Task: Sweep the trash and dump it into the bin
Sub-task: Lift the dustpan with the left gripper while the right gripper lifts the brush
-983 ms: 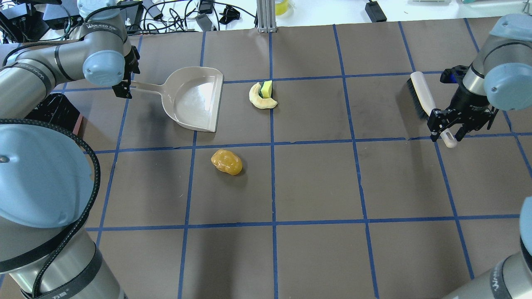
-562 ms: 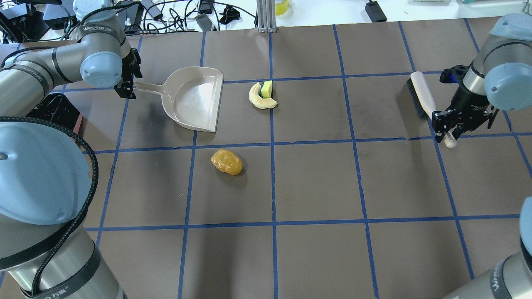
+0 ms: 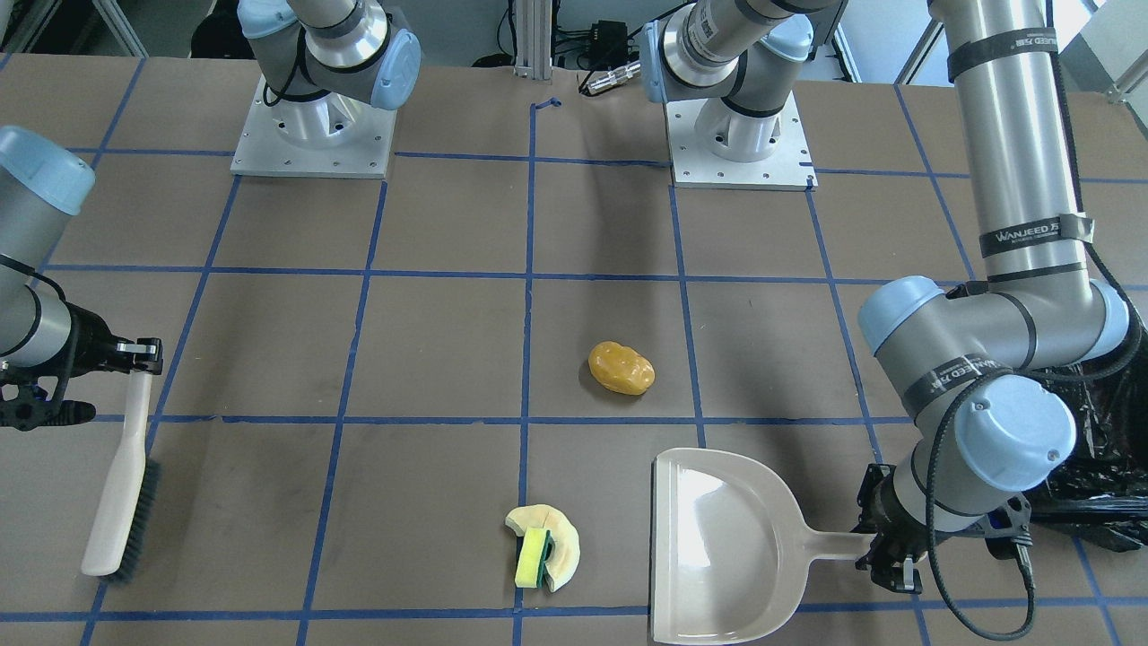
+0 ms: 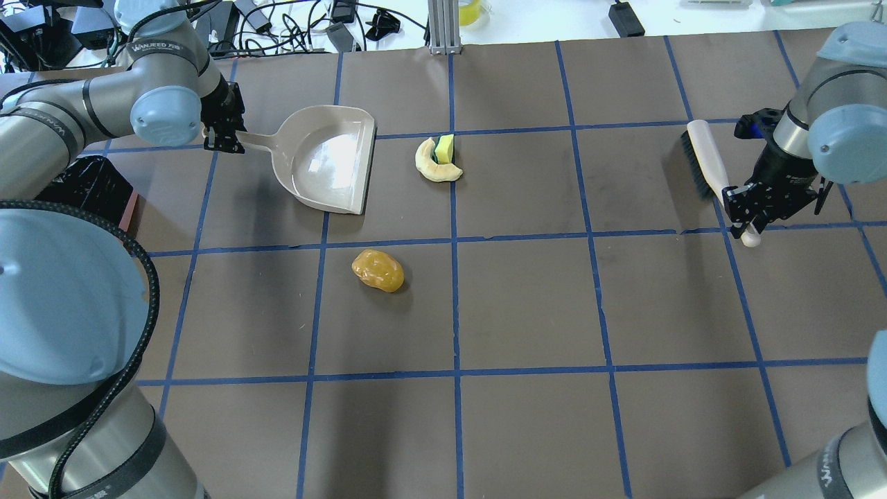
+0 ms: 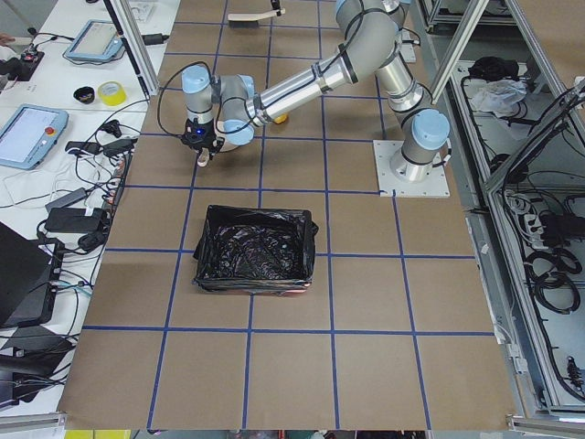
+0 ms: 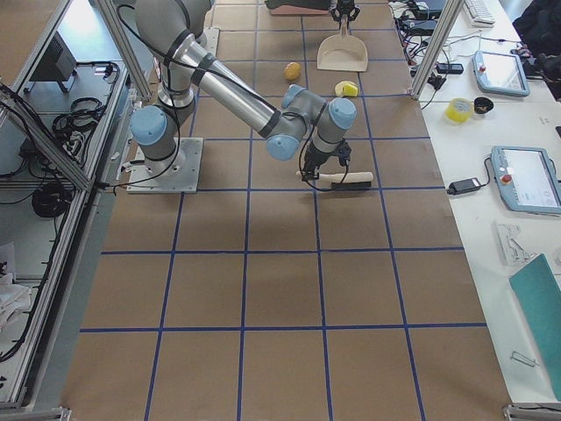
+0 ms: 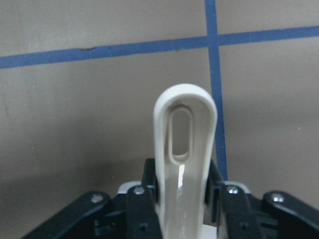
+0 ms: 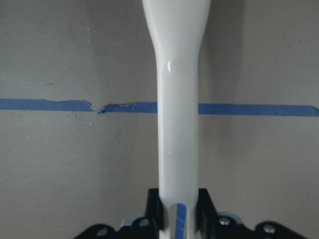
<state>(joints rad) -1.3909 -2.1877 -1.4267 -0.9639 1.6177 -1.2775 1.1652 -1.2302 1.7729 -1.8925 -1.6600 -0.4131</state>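
Brown tape-gridded table (image 4: pixel 527 305). Left to right, we see the bag-lined bin (image 5: pixel 258 280); the left gripper (image 4: pixel 223 138) clamping the dustpan (image 4: pixel 326 159), whose mouth faces the crescent (image 4: pixel 433 170), sponge (image 4: pixel 445 147) and orange lump (image 4: pixel 378 270); and the right gripper (image 4: pixel 747 211) clamping the brush (image 4: pixel 703 163), presumably to sweep all 3.

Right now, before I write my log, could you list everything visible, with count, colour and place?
dustpan: one, beige, robot's left side
brush: one, cream with dark bristles, robot's right side
lump: one, glossy orange-yellow, on table, nearer the robot than the dustpan
crescent piece: one, pale beige, facing the dustpan's mouth
sponge block: one, yellow-green, in the crescent's curve
bin: one, black-lined, table's left end
table: one, brown, blue tape grid
left fingers: two, black, shut on dustpan handle
right fingers: two, black, shut on brush handle
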